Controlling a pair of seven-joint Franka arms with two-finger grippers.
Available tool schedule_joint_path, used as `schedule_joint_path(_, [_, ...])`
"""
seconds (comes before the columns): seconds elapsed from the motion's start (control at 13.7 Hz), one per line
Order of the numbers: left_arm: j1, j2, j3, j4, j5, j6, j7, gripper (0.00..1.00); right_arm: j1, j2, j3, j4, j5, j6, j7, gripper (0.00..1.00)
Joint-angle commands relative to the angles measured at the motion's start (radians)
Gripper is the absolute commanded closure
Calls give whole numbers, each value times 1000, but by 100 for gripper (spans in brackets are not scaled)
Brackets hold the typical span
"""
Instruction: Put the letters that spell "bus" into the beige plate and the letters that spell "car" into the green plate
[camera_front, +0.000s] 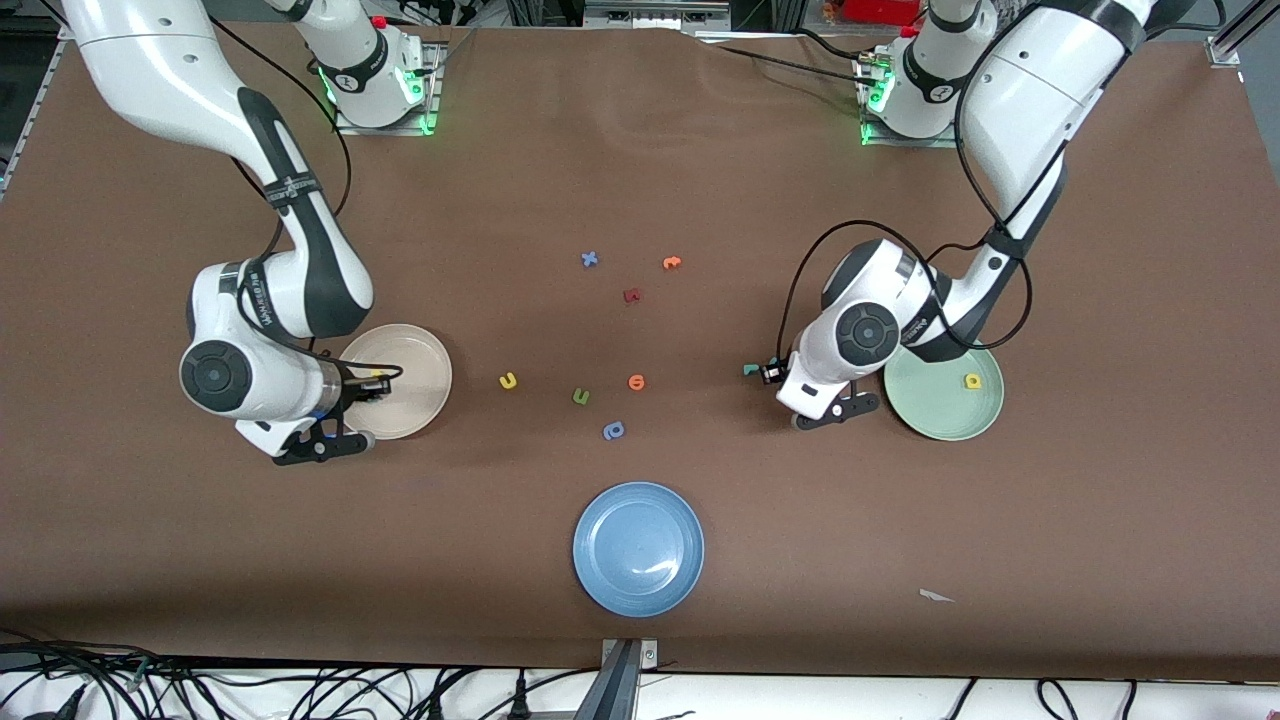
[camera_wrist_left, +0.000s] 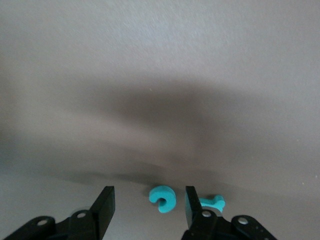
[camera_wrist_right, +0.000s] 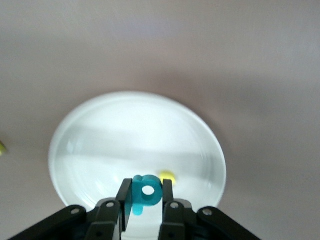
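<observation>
Right claw (camera_wrist_right: 143, 196), pinching the teal "b" (camera_wrist_right: 145, 192), hangs over the beige plate (camera_front: 420, 350); left claw (camera_wrist_left: 147, 205), part-open, straddles the teal "c" (camera_wrist_left: 162, 198) mid-right on the surface — it could nudge the neighbouring teal "r" (camera_wrist_left: 214, 202) aside.

The right end effector (camera_front: 378, 388) hangs over the beige plate (camera_front: 420, 400). The left end effector (camera_front: 766, 372) sits low beside the green plate (camera_front: 940, 415), which holds a yellow letter (camera_front: 971, 380). A blue plate (camera_front: 638, 548) lies nearest the camera.

A teal letter (camera_wrist_right: 145, 192) over a beige plate (camera_front: 420, 350), a yellow letter (camera_front: 971, 380) on a green plate (camera_front: 925, 405), brown table (camera_front: 640, 150).
</observation>
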Motion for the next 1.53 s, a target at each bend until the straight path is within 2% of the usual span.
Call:
schedule_joint_path(0.0, [-14,-3,1,-20,31,12,-33,37,-18,-9,5,-92,14,-1,-56,84])
schedule_joint_path(0.07, [-20,-3,2,-20,31,12,-42,37,-19,-11,3,-120,15,13,-54,83])
schedule_joint_path(0.15, [-23,-2,2,-20,31,12,-45,37,-22,-9,3,-132,15,31,-54,68])
schedule_joint_path(0.22, [-23,7,2,-20,31,12,-45,39,-34,-6,3,-132,15,34,-54,24])
schedule_joint_path(0.29, [-23,9,2,-20,31,12,-45,40,-37,-8,5,-126,14,34,-53,6])
schedule_joint_path(0.36, [-23,9,2,-20,31,12,-45,40,-35,-11,12,-114,15,31,-39,2])
schedule_joint_path(0.66, [-23,27,5,-23,31,44,-47,42,-17,-6,74,4,21,17,116,2])
schedule_joint_path(0.88, [-25,29,5,-23,31,47,-50,47,9,8,132,24,21,43,176,2])
schedule_joint_path(1.02, [-23,30,7,-24,31,53,-50,48,14,41,153,26,21,127,167,3])
schedule_joint_path(1.17, [-23,30,7,-24,31,53,-51,58,33,55,198,17,4,195,154,3])
schedule_joint_path(1.24, [-23,30,7,-24,31,53,-54,63,64,55,196,17,-17,227,150,3])
schedule_joint_path(1.31, [-23,30,7,-23,31,53,-57,66,83,57,198,15,-35,247,157,10])
schedule_joint_path(1.46, [-23,30,7,-23,31,53,-56,73,112,74,196,2,-39,250,167,37])
